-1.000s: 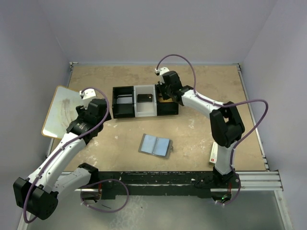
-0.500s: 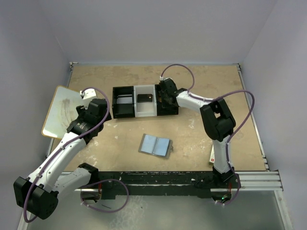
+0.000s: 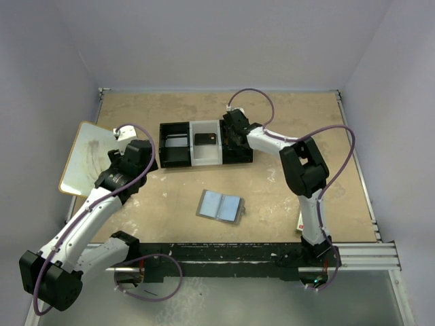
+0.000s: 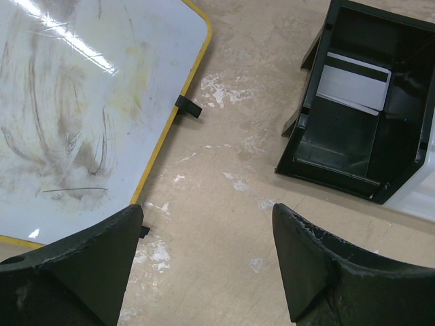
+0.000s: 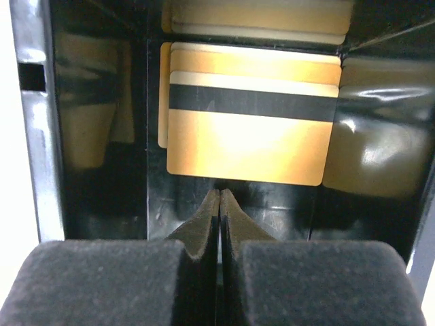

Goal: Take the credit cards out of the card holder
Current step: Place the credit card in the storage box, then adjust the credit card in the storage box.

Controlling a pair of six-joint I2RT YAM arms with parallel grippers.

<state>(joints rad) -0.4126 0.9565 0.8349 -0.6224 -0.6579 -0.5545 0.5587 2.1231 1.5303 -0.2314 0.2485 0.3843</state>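
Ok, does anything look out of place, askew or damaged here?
Nothing damaged or spilled. The card holder lies open and skewed, no cards visible in it. The smeared whiteboard sits crooked at the left edge of the table. The right gripper is shut on nothing, by the gold cards in the tray.

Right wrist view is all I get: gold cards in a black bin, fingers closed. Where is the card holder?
Observer: The card holder lies open on the table, between the tray and the near edge, nothing touching it.
Operator: And the left gripper?
Observer: The left gripper is open, over bare table between a whiteboard and the tray.
Operator: Anything in the tray's left bin?
Observer: A silver card with a black stripe.
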